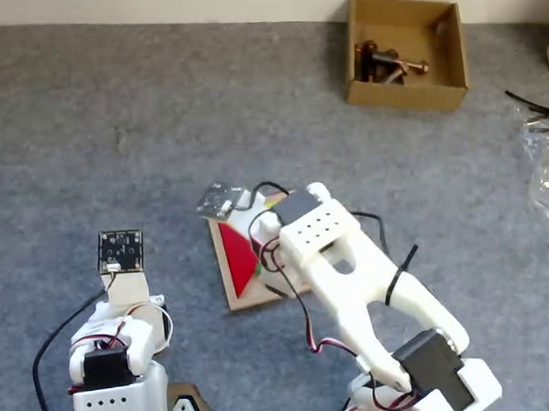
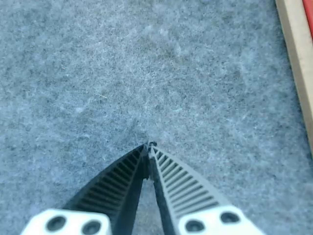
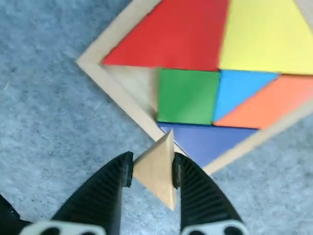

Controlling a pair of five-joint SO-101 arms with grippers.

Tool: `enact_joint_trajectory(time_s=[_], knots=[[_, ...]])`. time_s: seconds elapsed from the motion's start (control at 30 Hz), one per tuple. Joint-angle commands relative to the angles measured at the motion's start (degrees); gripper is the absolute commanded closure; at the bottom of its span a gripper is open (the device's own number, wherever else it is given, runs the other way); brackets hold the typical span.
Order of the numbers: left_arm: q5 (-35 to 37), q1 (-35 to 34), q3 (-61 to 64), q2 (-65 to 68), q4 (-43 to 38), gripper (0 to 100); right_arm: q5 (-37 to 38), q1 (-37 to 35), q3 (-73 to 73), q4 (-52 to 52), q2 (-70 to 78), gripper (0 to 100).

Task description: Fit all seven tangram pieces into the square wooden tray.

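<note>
Right gripper (image 3: 152, 165) pinches the plain wooden triangle (image 3: 159, 178) at the tray (image 3: 112, 90) rim, apex pointing toward the bare triangular gap (image 3: 139, 85) just beyond, beside the green square (image 3: 188, 95); left gripper (image 2: 148, 147), pressed together, sits farther off over carpet (image 2: 146, 73).

One bare triangular gap (image 3: 137, 88) is left in the tray (image 3: 90, 62), walled by the rim, the red piece (image 3: 181, 34) and the green square (image 3: 188, 95). The right gripper (image 3: 152, 164), clamped on a wooden triangle (image 3: 157, 178), hangs over the rim just beside it. From above, the right arm (image 1: 352, 275) covers most of the tray — open grey felt (image 1: 113, 113) lies on the left arm's side.
</note>
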Motion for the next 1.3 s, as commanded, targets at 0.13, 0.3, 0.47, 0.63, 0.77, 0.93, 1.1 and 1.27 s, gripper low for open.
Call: enact_joint_trajectory(time_s=[0.13, 0.3, 0.47, 0.63, 0.77, 0.93, 1.1, 1.27], knots=[[0.1, -0.5, 1.2, 0.4, 0.4, 100, 0.5, 11.7, -2.0, 0.0, -2.4, 99.4], [0.1, -0.5, 1.2, 0.4, 0.4, 100, 1.7, 19.4, 0.0, -5.4, -2.3, 99.4], [0.1, -0.5, 1.2, 0.4, 0.4, 100, 10.3, 22.5, 3.2, -6.8, -2.4, 99.4], [0.1, -0.5, 1.2, 0.4, 0.4, 100, 19.9, 22.6, 3.6, -6.3, -2.7, 99.4], [0.1, -0.5, 1.2, 0.4, 0.4, 100, 26.4, 22.3, 3.3, -5.4, -2.9, 99.1], [0.1, -0.5, 1.2, 0.4, 0.4, 100, 46.2, 19.5, 3.6, 4.2, -2.9, 99.0], [0.1, -0.5, 1.2, 0.4, 0.4, 100, 52.1, 16.6, 3.2, 13.1, -2.9, 99.0], [0.1, -0.5, 1.2, 0.4, 0.4, 100, 47.0, 16.3, 3.1, 13.1, -2.9, 98.9]])
